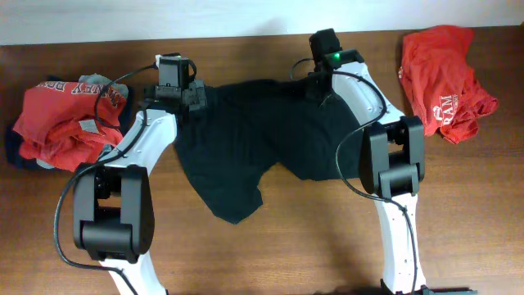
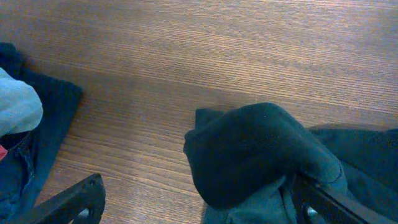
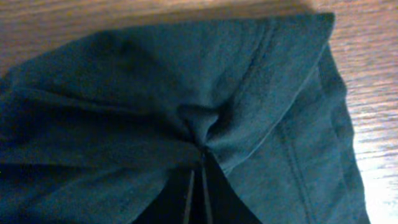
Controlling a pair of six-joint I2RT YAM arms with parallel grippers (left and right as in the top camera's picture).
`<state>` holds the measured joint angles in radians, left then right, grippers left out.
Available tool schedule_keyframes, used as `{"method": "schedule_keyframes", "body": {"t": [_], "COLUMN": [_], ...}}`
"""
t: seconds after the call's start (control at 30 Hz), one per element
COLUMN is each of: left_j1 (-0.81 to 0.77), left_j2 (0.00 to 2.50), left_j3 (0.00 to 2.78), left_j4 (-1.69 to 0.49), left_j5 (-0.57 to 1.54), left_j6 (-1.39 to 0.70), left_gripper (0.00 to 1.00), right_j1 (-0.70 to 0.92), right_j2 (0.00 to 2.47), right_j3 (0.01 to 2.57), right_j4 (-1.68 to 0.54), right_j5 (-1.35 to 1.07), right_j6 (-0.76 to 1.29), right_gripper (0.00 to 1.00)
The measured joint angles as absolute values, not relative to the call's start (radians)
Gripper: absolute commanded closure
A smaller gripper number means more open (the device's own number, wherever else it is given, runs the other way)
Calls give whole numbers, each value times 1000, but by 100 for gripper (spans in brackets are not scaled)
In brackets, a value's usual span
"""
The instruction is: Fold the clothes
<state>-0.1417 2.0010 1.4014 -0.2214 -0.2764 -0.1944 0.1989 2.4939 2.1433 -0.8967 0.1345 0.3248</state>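
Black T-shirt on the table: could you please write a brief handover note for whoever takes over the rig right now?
Left tool: open over a bunched edge of the plain black cotton T-shirt, not gripping.
Right tool: shut, pinching a fold of that shirt.
It lies mostly spread out at the wooden table centre; a crumpled red T-shirt at far right, a red-and-navy clothes pile at left.
Done: only a grip on the black shirt. Left: flatten and fold it, then the others.

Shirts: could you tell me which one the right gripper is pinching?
The black shirt in the middle; the right gripper is shut on it. The red shirts lie aside.
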Motion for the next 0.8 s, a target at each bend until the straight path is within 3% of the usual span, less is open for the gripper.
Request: {"method": "schedule_keyframes", "body": {"t": [0.23,0.67,0.7,0.8], "left_j1": [-142,-142,-142,-142], "left_j2": [2001,2001,2001,2001], "left_j3": [1401,1401,1401,1401], "left_j4": [-222,-222,-221,-221], "left_j5": [-276,-276,-276,-276], "left_j6": [-194,-194,-194,-195], "left_gripper": [7,8,8,8], "right_j1": [171,62,61,61], "right_j2": [2494,2494,2495,2508], "right_j3": [2225,2246,2246,2249], "right_j4": [-849,-535,-519,-478], "right_j5": [142,155,156,158], "right_j6": [314,280,279,280], "right_gripper": [96,96,85,39]}}
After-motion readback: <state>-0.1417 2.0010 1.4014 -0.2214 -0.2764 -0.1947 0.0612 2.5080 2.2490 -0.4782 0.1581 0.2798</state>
